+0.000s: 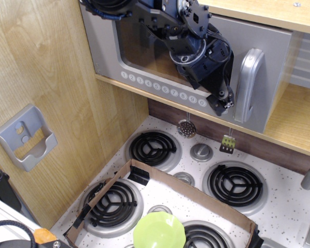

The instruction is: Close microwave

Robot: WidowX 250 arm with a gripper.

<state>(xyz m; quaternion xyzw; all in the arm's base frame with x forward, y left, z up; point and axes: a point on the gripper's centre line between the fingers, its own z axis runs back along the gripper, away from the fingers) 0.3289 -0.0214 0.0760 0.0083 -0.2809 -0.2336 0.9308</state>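
Observation:
The microwave (144,72) sits in a wooden shelf at the top of the view. Its silver-grey door has a clear window, a row of small white round buttons (163,92) and a chunky grey D-handle (248,85) at the right. The door stands nearly flush with the shelf front. My black gripper (225,105) reaches in from the upper left and lies against the door face just left of the handle, over the window's right end. Its fingertips point down and to the right and look pressed together, holding nothing.
A toy stove top with black coil burners (153,146) lies below. A low cardboard tray (196,195) and a green plate (159,231) sit at the front. A strainer (186,128) and a small utensil (228,143) hang under the shelf. A grey wall holder (27,137) is at the left.

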